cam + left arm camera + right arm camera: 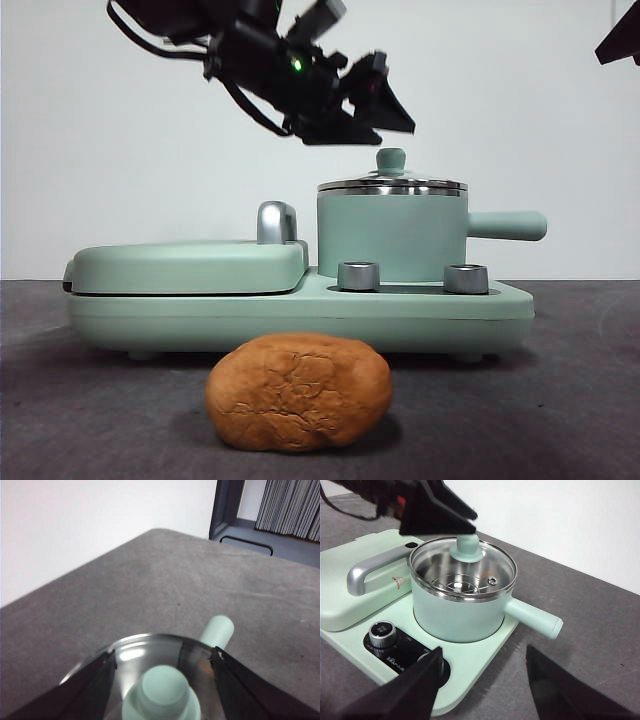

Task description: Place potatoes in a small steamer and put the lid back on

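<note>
Hovering: left hand (385, 95) gaping above lid (392, 184) | right hand (485, 680) gaping | grey table (560, 400)

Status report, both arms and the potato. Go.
Left gripper open, above the lid knob, not gripping. Right gripper open, waiting off to the side. Lid on the small steamer; potato on the table in front. Nothing blocking.

Matt mint steamer (392, 238) with shiny steel rim, clear glass lid (462, 566), rough cracked potato (298, 391)
</note>
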### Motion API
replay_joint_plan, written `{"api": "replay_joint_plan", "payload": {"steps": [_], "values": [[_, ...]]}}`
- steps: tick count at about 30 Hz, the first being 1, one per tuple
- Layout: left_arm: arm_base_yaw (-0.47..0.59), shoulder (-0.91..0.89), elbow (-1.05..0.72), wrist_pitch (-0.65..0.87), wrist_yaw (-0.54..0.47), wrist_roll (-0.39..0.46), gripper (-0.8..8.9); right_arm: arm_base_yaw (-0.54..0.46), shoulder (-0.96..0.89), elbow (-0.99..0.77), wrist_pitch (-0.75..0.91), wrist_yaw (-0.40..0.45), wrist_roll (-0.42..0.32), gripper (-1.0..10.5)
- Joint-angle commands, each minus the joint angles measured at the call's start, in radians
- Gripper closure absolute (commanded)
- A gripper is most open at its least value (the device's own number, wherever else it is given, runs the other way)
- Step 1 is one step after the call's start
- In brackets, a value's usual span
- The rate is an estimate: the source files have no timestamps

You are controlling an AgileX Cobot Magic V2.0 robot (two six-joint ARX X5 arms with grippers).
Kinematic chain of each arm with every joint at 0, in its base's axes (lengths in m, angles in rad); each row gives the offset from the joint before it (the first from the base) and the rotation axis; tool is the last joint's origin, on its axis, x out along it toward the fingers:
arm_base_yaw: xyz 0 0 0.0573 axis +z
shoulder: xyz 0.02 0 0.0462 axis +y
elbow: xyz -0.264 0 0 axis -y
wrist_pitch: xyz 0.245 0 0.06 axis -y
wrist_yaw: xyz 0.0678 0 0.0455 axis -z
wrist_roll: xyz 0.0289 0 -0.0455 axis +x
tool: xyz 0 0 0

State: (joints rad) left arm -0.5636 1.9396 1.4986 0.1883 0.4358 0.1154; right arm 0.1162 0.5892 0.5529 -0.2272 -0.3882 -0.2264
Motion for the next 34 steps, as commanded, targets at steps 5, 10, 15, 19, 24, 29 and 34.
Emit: {"api": "replay_joint_plan", "payload": {"steps": [5,10,15,19,24,29,34], "values": [[-0.009,0.059,0.030,0.013,-0.002,0.038,5.41,0.002,0.005,0.018,0.010,0.004,0.017,6.8],[-0.009,0.076,0.030,0.007,-0.002,0.041,5.81,0.002,0.005,0.018,0.010,0.004,0.018,6.8],[-0.009,0.078,0.030,0.009,-0.002,0.041,6.17,0.002,0.005,0.018,0.010,0.004,0.017,6.8],[-0.009,0.078,0.030,0.011,-0.002,0.041,7.40,0.002,0.005,0.018,0.010,0.004,0.017,6.8],[-0.011,0.078,0.030,0.011,-0.002,0.058,8.04,0.002,0.005,0.018,0.010,0.004,0.018,6.8],[-0.014,0.077,0.030,0.015,-0.002,0.132,8.06,0.002,0.005,0.018,0.010,0.004,0.017,6.8],[-0.016,0.075,0.031,0.028,-0.002,0.169,8.06,0.002,0.005,0.018,0.009,0.003,0.018,6.8]]}}
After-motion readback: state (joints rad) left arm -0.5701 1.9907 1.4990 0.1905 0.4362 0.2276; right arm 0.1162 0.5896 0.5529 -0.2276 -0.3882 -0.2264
